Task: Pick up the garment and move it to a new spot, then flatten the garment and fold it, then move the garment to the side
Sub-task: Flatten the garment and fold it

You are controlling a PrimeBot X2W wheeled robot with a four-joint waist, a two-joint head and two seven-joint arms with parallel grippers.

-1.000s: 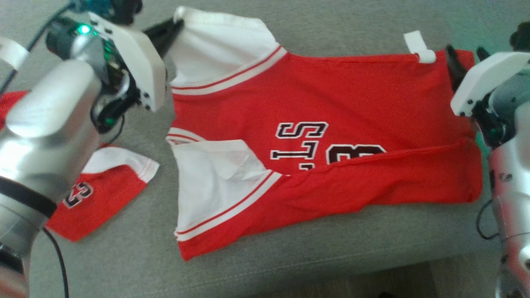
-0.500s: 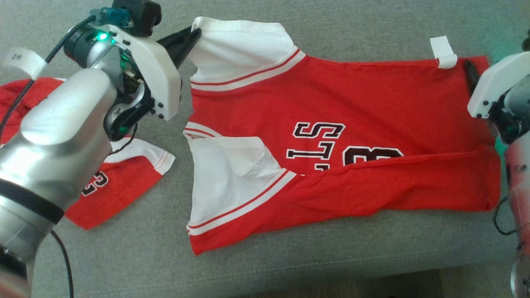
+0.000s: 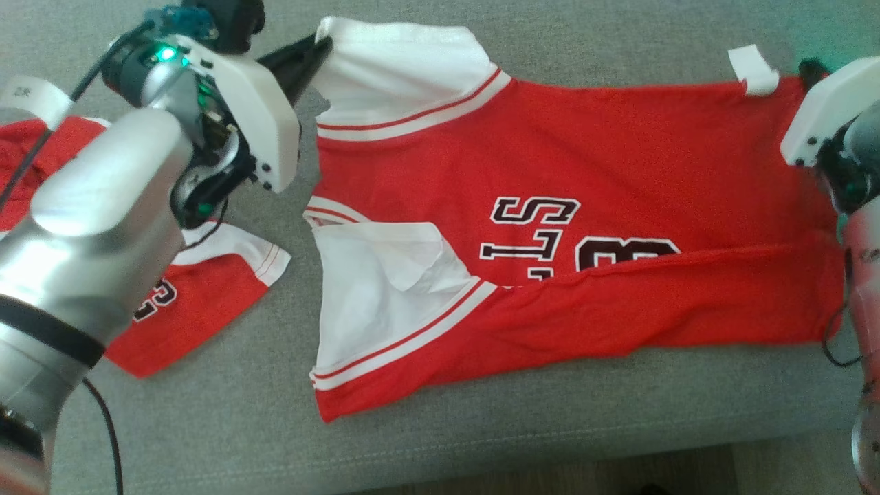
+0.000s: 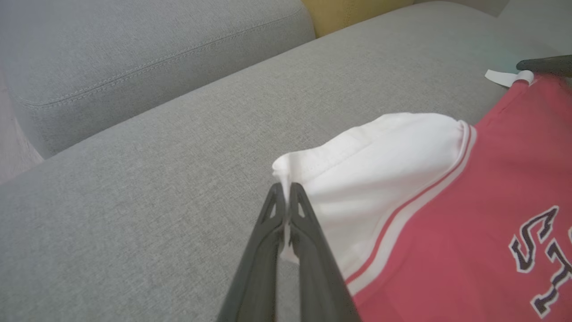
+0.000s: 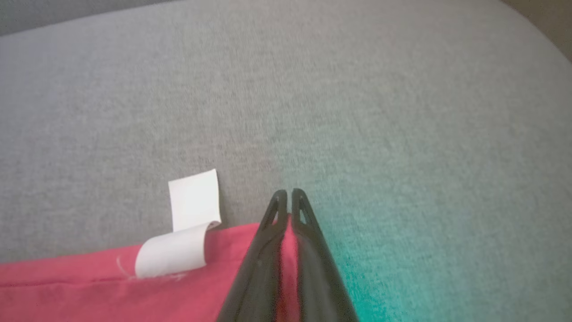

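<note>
Looks like a home living rm: grey fabric sofa w/ stitched back cushion.

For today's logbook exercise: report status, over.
Left gripper shut on jersey sleeve. Right gripper shut on hem corner. Jersey partly folded on sofa. Second garment clear, left.

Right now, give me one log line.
left tool: shut on jersey sleeve | right tool: shut on jersey hem | jersey: partly folded on sofa

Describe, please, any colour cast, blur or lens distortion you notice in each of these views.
Head view: the jersey is saturated red, a green light glows on the left arm. Left wrist view: the jersey looks washed-out pink, faint teal tints the couch at upper right. Right wrist view: a teal cast tints the couch beside the right gripper.
</note>
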